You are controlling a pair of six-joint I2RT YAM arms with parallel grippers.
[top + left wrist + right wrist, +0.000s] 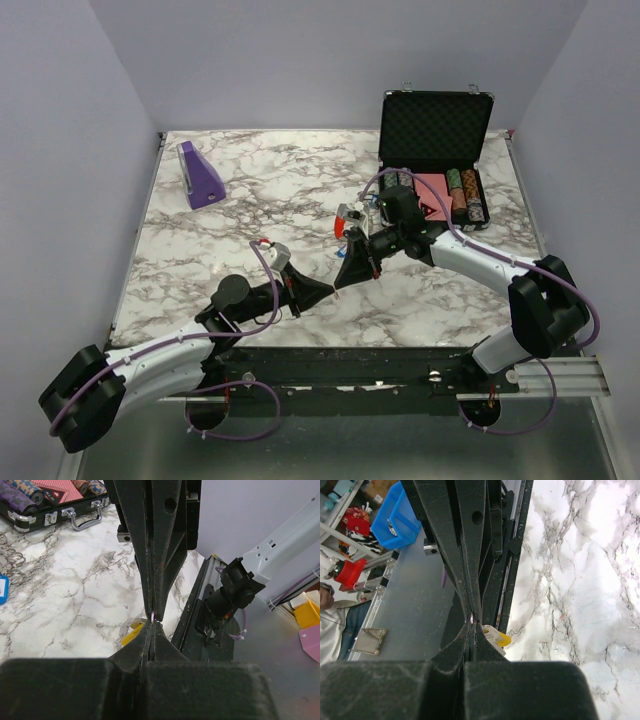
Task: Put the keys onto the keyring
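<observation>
Since the left claw point(328, 290) and the right claw point(348, 275) are both pressed together, tip to tip above the worktop point(250, 200), with the yellow key point(131, 635) just beside their tips, a sideways pull may let it slip. Which claw holds it I cannot tell.

Yellow-headed key point(131, 636) sits just beside the meeting tips of left gripper point(332, 289) and right gripper point(344, 281), grip unclear. Keyring point(343, 222), red piece and grey tag, lies apart, farther back; blue-headed key point(2, 589) beside its thin rings.
</observation>
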